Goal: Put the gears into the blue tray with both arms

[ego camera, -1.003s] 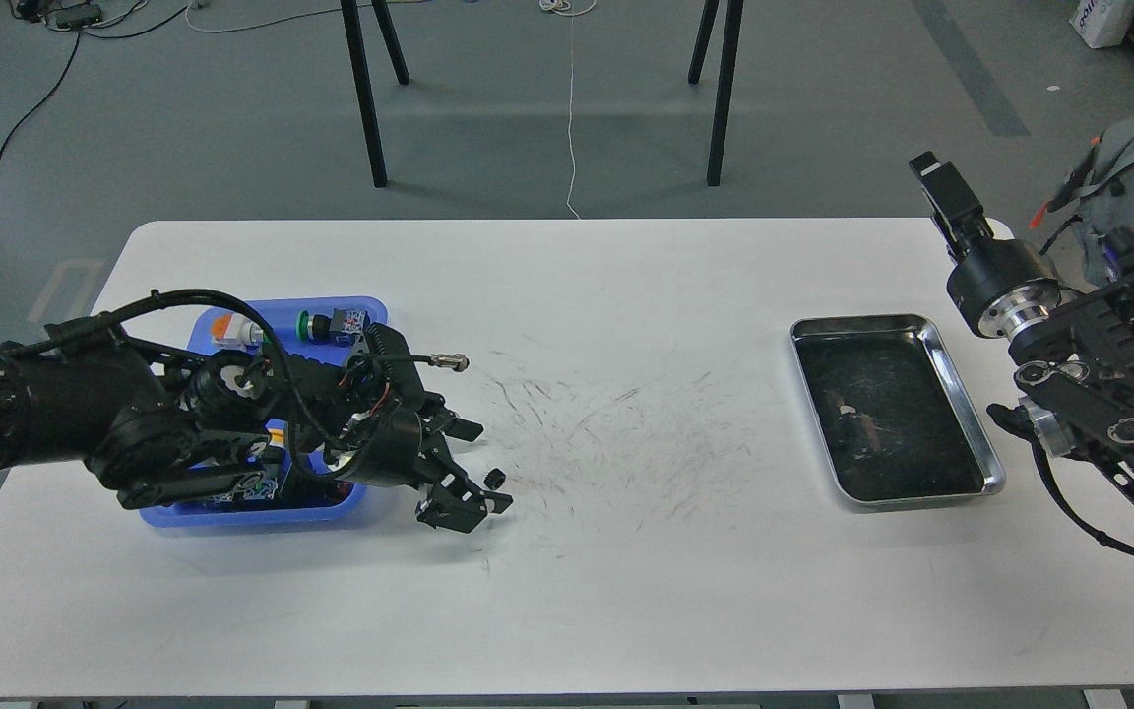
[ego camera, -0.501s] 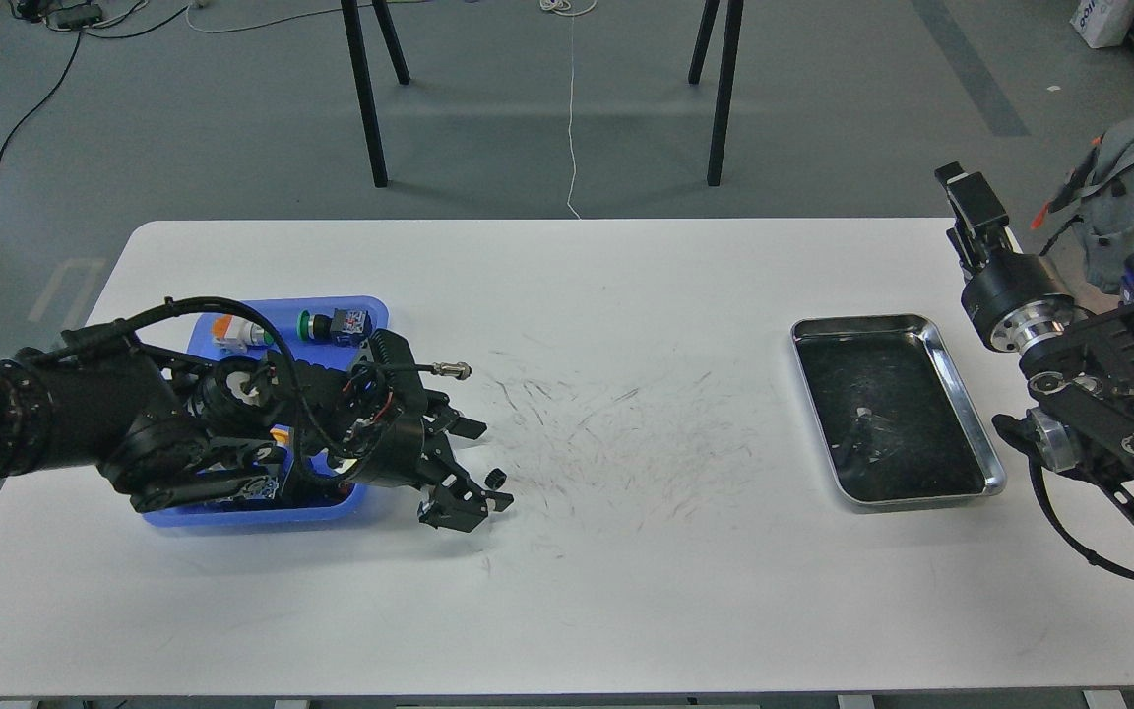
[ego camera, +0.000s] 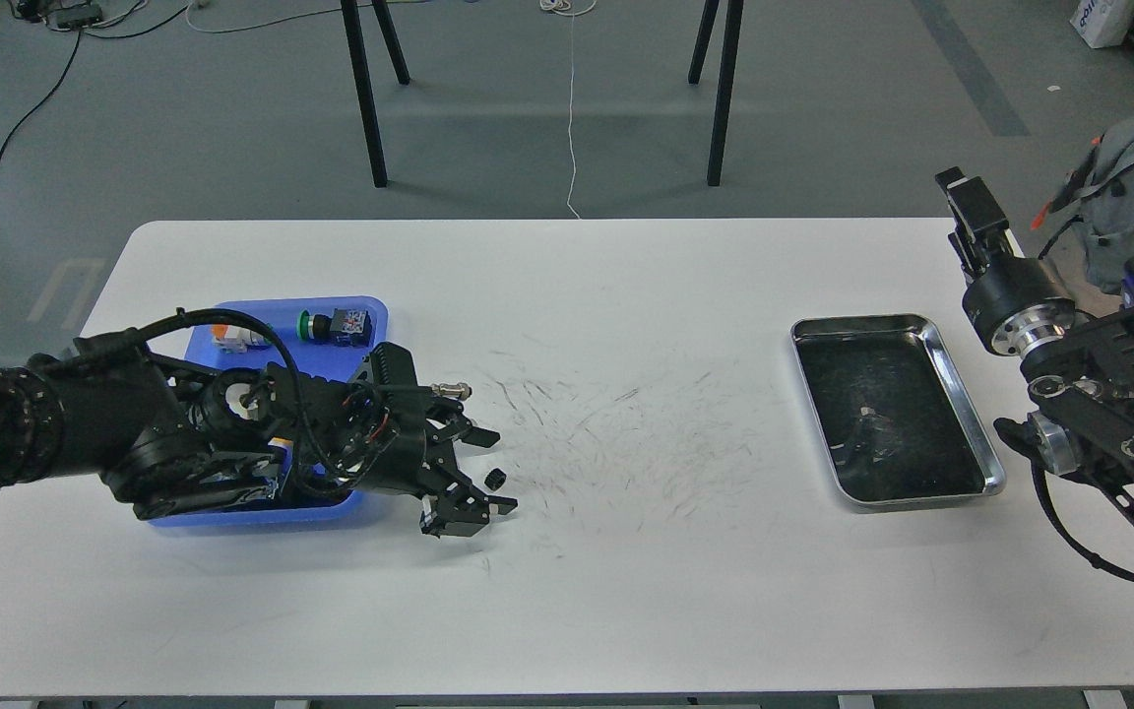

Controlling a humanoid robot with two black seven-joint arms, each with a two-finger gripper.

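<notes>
One small black gear lies on the white table just right of the blue tray. My left gripper is low over the table with its fingers spread open, one finger above the gear and one below it. The gear sits in the gap between them, untouched as far as I can see. My left arm lies across the blue tray and hides most of its inside. My right gripper is raised at the table's far right edge, beyond the silver tray; its fingers cannot be told apart.
Push-button switches with green and orange caps lie at the back of the blue tray. A shiny silver tray with a dark bottom sits at the right. Dark scuff marks cover the table's middle. Black stand legs rise behind the table.
My left gripper has sunk lower and shifted slightly right, its fingers now bracketing the gear. The right arm shifted slightly to the right a second ago, then held still.
</notes>
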